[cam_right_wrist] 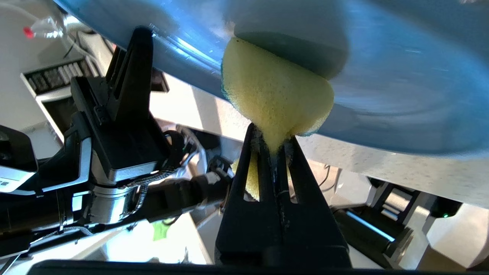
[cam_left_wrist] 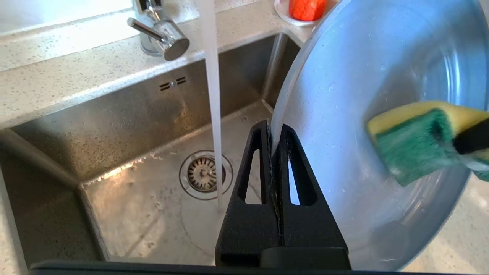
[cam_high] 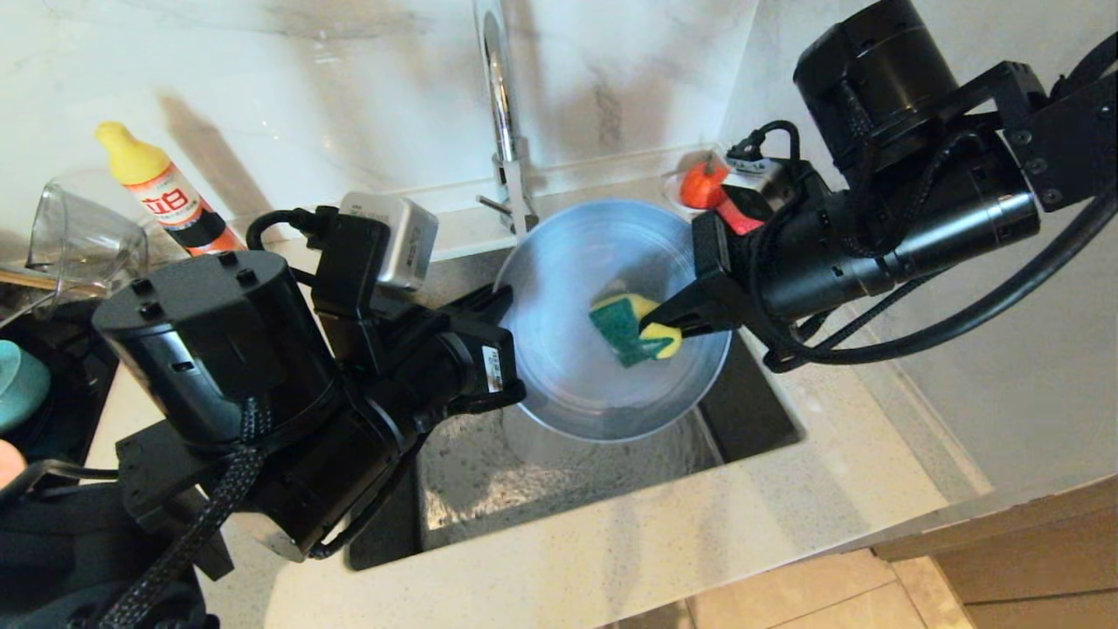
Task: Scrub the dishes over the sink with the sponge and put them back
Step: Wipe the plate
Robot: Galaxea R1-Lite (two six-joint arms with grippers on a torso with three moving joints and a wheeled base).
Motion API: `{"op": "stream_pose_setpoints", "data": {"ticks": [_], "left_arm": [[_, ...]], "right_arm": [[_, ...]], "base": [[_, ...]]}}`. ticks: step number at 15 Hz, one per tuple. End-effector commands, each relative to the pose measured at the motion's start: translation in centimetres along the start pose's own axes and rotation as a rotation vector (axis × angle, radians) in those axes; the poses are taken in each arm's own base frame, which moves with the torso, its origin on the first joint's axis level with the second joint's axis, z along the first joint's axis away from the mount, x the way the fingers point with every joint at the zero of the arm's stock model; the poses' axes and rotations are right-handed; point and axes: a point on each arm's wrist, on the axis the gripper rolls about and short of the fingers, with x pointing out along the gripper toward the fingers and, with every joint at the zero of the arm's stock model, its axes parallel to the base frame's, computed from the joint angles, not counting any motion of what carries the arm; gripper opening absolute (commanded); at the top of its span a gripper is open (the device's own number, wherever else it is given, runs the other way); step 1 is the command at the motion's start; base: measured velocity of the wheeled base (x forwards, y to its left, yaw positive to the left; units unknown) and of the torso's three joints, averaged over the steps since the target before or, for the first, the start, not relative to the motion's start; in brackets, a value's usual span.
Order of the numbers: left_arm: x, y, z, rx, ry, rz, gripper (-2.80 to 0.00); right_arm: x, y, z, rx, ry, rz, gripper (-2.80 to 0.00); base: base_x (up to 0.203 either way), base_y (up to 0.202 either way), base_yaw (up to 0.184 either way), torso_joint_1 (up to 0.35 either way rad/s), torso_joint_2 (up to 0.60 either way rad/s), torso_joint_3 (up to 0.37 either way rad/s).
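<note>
A grey-blue plate (cam_high: pixel 576 367) hangs tilted over the steel sink (cam_high: pixel 489 476). My left gripper (cam_high: pixel 505 301) is shut on the plate's rim (cam_left_wrist: pixel 279 114) on its left side. From the right, my right gripper (cam_high: pixel 657 325) is shut on the yellow-and-green sponge (cam_high: pixel 631 330), which presses against the plate's face. The left wrist view shows the sponge (cam_left_wrist: pixel 416 141) green side out on the plate (cam_left_wrist: pixel 344 114). In the right wrist view the squeezed yellow sponge (cam_right_wrist: pixel 273 91) sits between the jaws against the plate's face. A teal bowl (cam_high: pixel 17 384) shows at the far left.
Water runs from the chrome faucet (cam_high: pixel 502 105) down beside the drain strainer (cam_left_wrist: pixel 204 173). A yellow-capped soap bottle (cam_high: pixel 162 188) and a clear glass jug (cam_high: pixel 83 231) stand at the back left. An orange-red item (cam_high: pixel 703 183) rests on the counter's back corner.
</note>
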Motion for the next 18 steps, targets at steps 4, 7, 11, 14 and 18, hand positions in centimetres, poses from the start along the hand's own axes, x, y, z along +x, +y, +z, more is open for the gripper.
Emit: {"op": "stream_pose_setpoints", "data": {"ticks": [4, 7, 11, 14, 18], "left_arm": [[0.6, 0.2, 1.8, -0.025, -0.065, 0.021, -2.80], [1.1, 0.3, 2.2, -0.030, -0.080, 0.041, -2.80], [2.1, -0.3, 1.4, -0.022, -0.058, 0.031, -2.80], [2.1, -1.2, 1.1, -0.022, -0.049, 0.003, -2.80], [1.5, -2.1, 0.3, -0.018, -0.025, -0.033, -2.80]], "right_arm": [[-0.7, -0.3, -0.2, 0.007, -0.028, -0.051, -2.80], [0.2, -0.3, -0.6, 0.006, 0.000, -0.059, -2.80], [1.7, 0.4, -1.2, -0.015, 0.033, -0.043, -2.80], [2.7, 0.8, -1.1, -0.030, 0.029, -0.020, -2.80], [3.0, 1.3, -1.1, -0.047, 0.009, 0.009, -2.80]], "base": [[0.000, 0.000, 0.000, 0.000, 0.00, 0.000], [0.000, 0.000, 0.000, 0.000, 0.00, 0.000], [0.000, 0.000, 0.000, 0.000, 0.00, 0.000], [0.000, 0.000, 0.000, 0.000, 0.00, 0.000], [0.000, 0.000, 0.000, 0.000, 0.00, 0.000]]}}
